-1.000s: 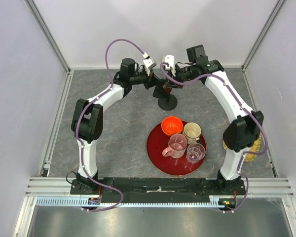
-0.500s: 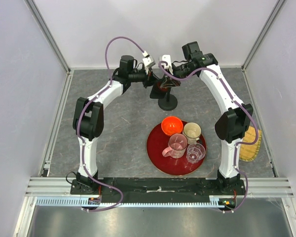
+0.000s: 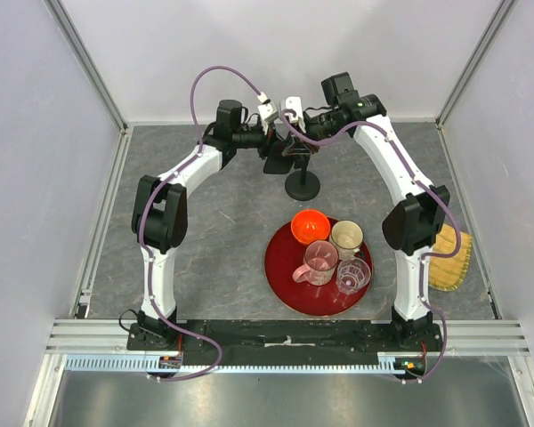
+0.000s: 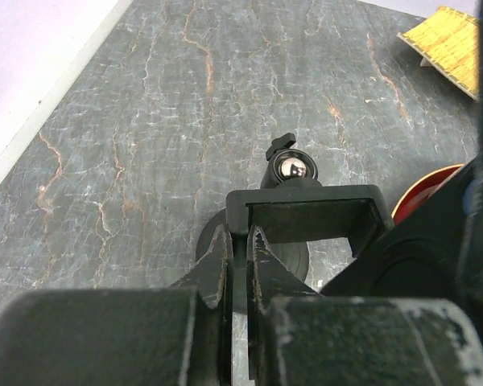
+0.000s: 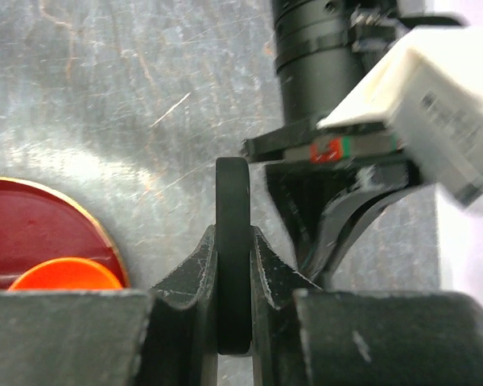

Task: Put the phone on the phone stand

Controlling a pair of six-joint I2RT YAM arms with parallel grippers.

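The phone stand [image 3: 303, 186] stands behind the red tray, with its disc base on the table. My left gripper [image 3: 275, 157] [image 4: 241, 235] is shut on the left side of the stand's cradle [image 4: 306, 211], just below the shiny ball joint [image 4: 294, 167]. My right gripper [image 3: 296, 147] [image 5: 233, 233] is shut on the phone [image 5: 233, 186], seen edge-on as a thin black slab. It holds the phone above the stand, close beside the left gripper. In the top view the phone is mostly hidden among the two grippers.
A round red tray [image 3: 289, 289] near the middle holds an orange bowl [image 3: 310, 226], a cream cup [image 3: 346, 237], a pink cup [image 3: 319, 260] and a clear cup [image 3: 352, 275]. A yellow woven mat [image 3: 450, 258] lies at the right. Walls close the back and both sides.
My right arm has swung left and carried the phone in over the stand's top, up against the left gripper. The left gripper has stayed on the cradle. More of the yellow mat shows.
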